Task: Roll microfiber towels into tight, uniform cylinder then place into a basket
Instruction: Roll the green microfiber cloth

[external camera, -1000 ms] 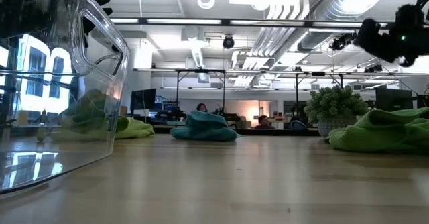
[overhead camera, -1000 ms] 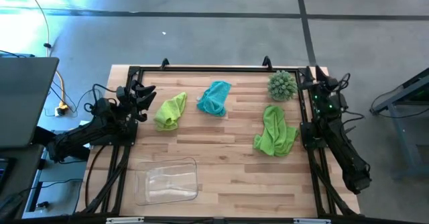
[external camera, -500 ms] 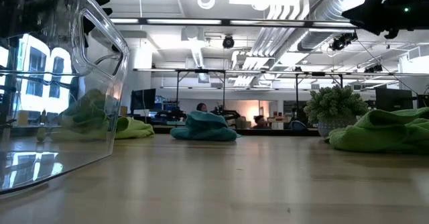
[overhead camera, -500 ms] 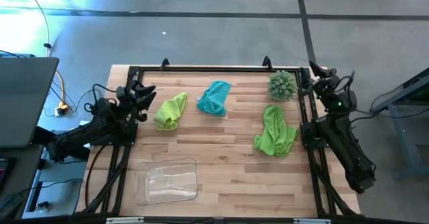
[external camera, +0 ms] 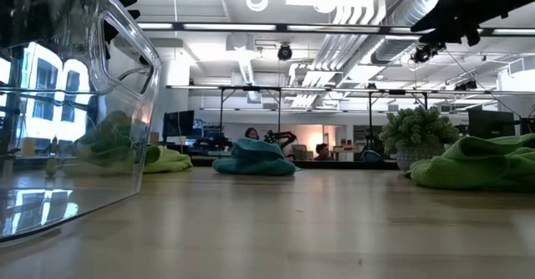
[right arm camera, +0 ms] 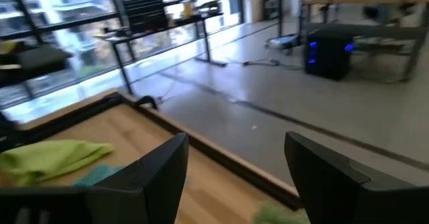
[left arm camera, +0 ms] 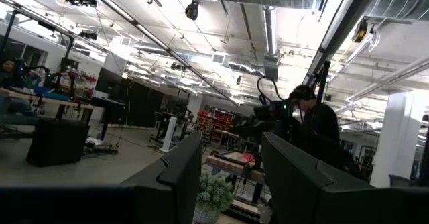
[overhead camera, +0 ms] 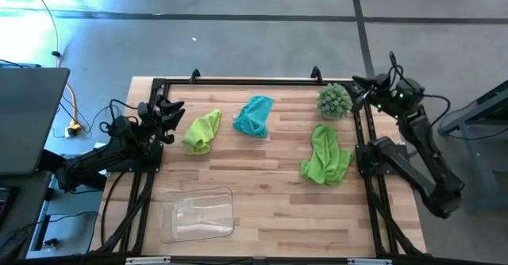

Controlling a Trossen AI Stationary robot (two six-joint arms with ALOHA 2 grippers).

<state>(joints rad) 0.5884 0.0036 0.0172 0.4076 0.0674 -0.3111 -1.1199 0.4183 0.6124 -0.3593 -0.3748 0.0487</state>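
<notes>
Three microfiber towels lie crumpled and apart on the wooden table: a lime green one [overhead camera: 202, 132] at the far left, a teal one [overhead camera: 255, 116] at the far middle, and a second lime green one [overhead camera: 325, 155] at the right. The clear basket [overhead camera: 197, 214] stands near the front left edge. My left gripper [overhead camera: 165, 114] waits open at the table's left edge, beside the left green towel. My right gripper [overhead camera: 359, 84] is open and raised well above the far right corner, pointing roughly level, with nothing between its fingers [right arm camera: 167, 163].
A spiky grey-green ball [overhead camera: 334, 101] sits at the far right, just behind the right green towel. A black frame [overhead camera: 238, 81] runs along the table's edges. In the low view the basket's wall [external camera: 75, 103] fills the left foreground. Bare wood [overhead camera: 294, 217] lies in the front middle.
My right gripper has risen slightly and shifted a little left, high above the far right corner. It has swung from pointing to the back to pointing left over the table and stayed open. The towels, the basket and my left arm have kept still.
</notes>
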